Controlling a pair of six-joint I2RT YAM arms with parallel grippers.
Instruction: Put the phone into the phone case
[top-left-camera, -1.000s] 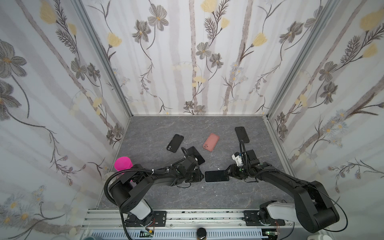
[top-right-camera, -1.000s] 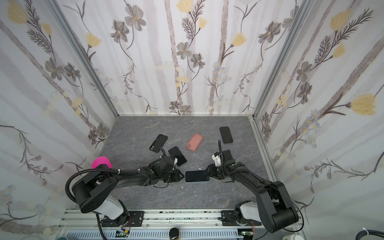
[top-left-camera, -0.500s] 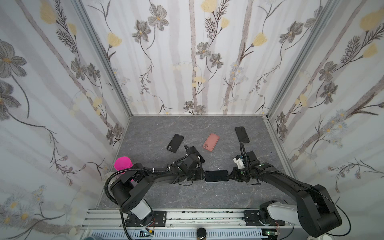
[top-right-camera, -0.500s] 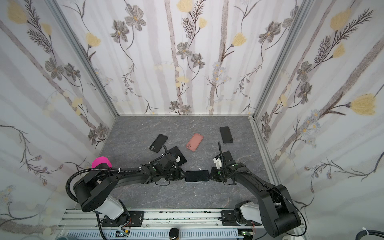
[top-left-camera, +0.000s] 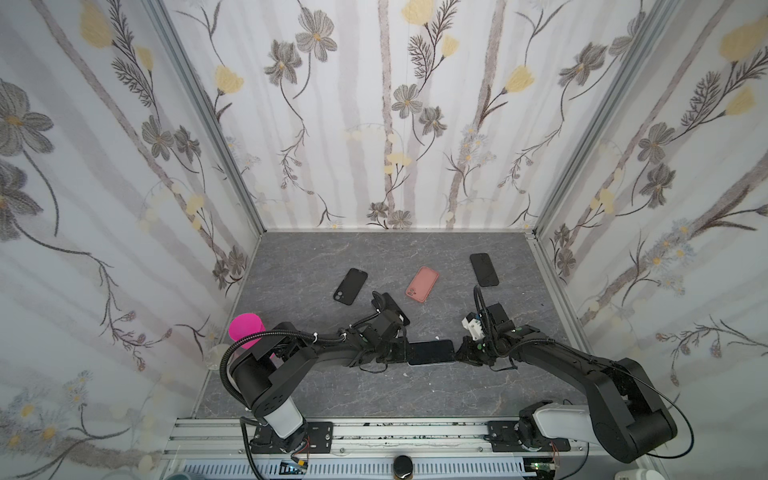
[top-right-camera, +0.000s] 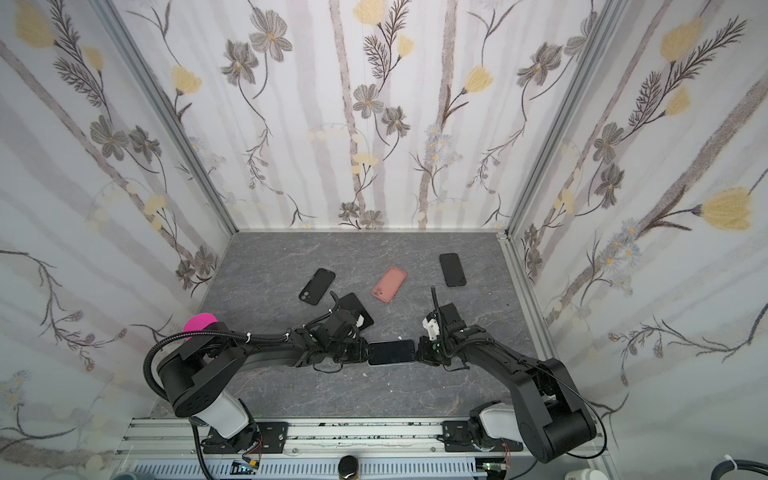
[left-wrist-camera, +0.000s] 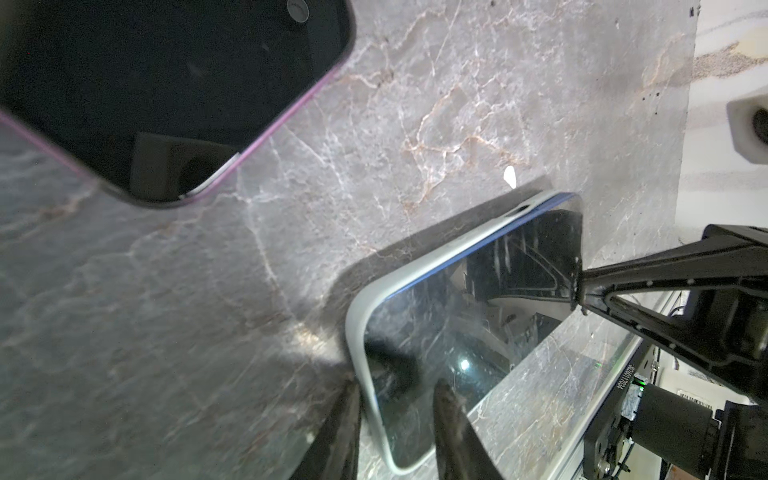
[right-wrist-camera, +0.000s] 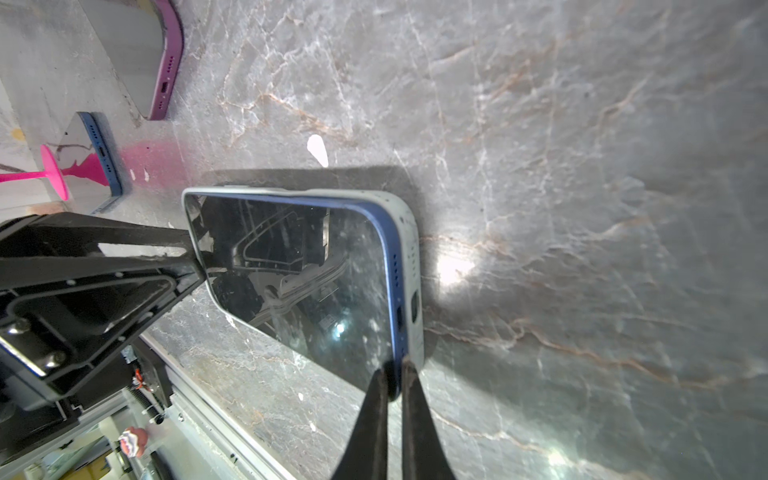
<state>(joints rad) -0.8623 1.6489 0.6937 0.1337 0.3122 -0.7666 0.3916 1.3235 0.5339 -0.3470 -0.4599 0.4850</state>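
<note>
A blue-edged phone (top-left-camera: 430, 352) (top-right-camera: 392, 352) lies screen up in a pale grey phone case (left-wrist-camera: 357, 316) (right-wrist-camera: 411, 249) at the table's front middle. At the end by my left gripper the case rim wraps the phone (left-wrist-camera: 457, 324). At the opposite end the phone's blue edge (right-wrist-camera: 390, 266) shows above the rim. My left gripper (top-left-camera: 401, 353) (top-right-camera: 365, 353) (left-wrist-camera: 395, 384) is partly open at the case's end, one finger outside the rim and one over the screen. Shut, my right gripper (top-left-camera: 457, 353) (top-right-camera: 419, 353) (right-wrist-camera: 392, 365) touches the blue edge at a corner.
A black phone (top-left-camera: 392, 305) (left-wrist-camera: 166, 83) lies just behind my left arm. Farther back are a black case (top-left-camera: 350, 286), a pink case (top-left-camera: 422, 284) and another black phone (top-left-camera: 483, 269). A pink cup (top-left-camera: 245, 328) stands at the left wall.
My right gripper has closed from partly open and its tips now rest on the phone's corner. The left gripper has stayed partly open and the phone has barely shifted.
</note>
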